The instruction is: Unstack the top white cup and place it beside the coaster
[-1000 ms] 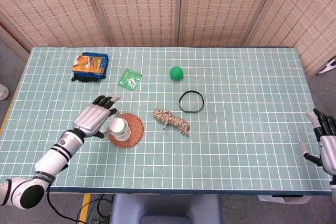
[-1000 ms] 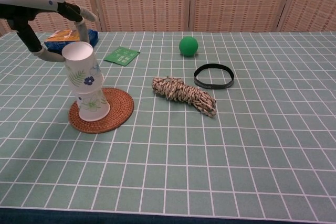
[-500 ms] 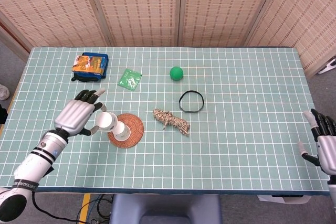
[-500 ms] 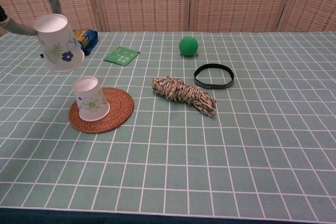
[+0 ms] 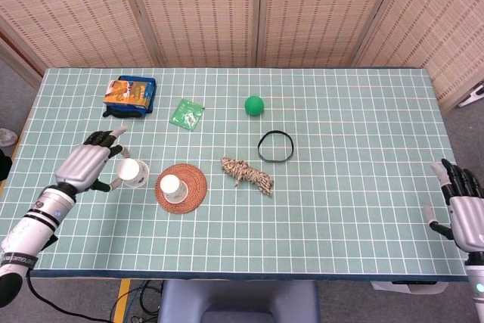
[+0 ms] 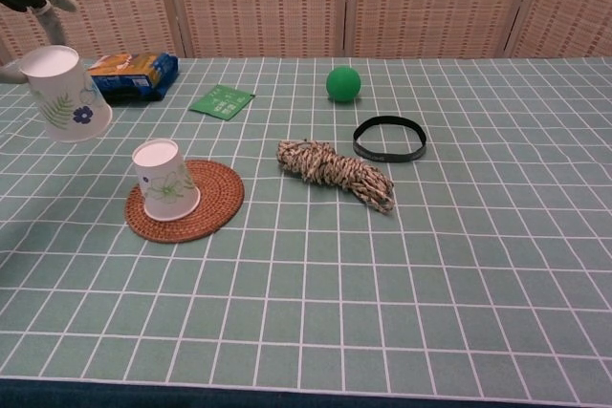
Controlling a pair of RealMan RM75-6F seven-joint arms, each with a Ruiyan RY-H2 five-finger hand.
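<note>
Head view shows the left hand point(image 5: 89, 166) grasping the top white cup point(image 5: 132, 172), inverted and carried to the left of the coaster point(image 5: 193, 191), where the other cup point(image 5: 172, 187) sits; I judge the next move is lowering it onto the table and letting go. The green gridded table point(image 5: 355, 209) stands before wicker screens point(image 5: 257, 9), and at far right the right hand point(image 5: 465, 206) rests released, fingers apart.

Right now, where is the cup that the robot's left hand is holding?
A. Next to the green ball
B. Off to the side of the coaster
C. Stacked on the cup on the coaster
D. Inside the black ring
B: the left hand holds the top white cup apart from the coaster, where the other cup sits alone.
</note>
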